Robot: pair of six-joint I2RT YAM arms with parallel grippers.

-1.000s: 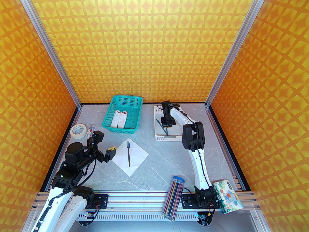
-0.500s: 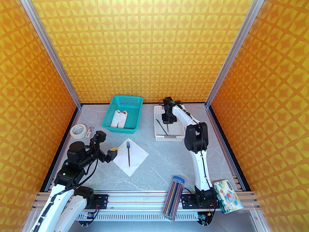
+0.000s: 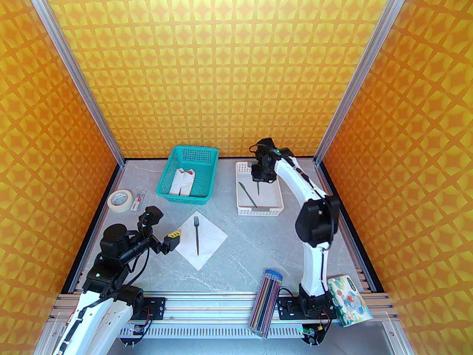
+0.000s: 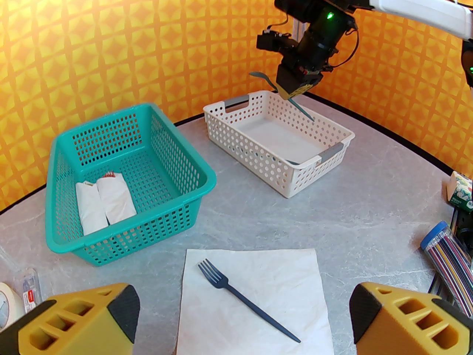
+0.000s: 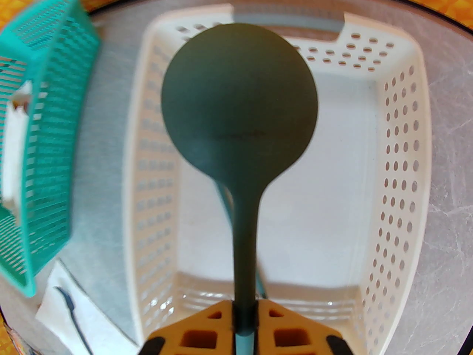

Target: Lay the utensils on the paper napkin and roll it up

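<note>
— Right gripper [image 3: 257, 178], from above: what is held?
— A slim dark teal plastic spoon [image 3: 257, 189] is clamped, hung over the white perforated basket [image 3: 258, 211] where a teal plastic knife [image 3: 247, 193] lies.
— Left wrist camera?
— Left gripper [image 4: 244, 309] is seen spread wide, empty, before the white paper napkin [image 4: 288, 272]; a dark teal fork [image 4: 247, 300] is laid on it.
— Right wrist camera?
— The spoon's round bowl is shown above the basket. One utensil is judged placed; two, plus rolling, remain.

Fork [image 3: 196, 235] lying on napkin [image 3: 212, 237], lower centre.
Higher up, knife [image 3: 247, 194] is lying in the tray [image 3: 259, 212], spoon [image 3: 257, 188] hanging over it, basket [image 3: 183, 198] sitting left.
</note>
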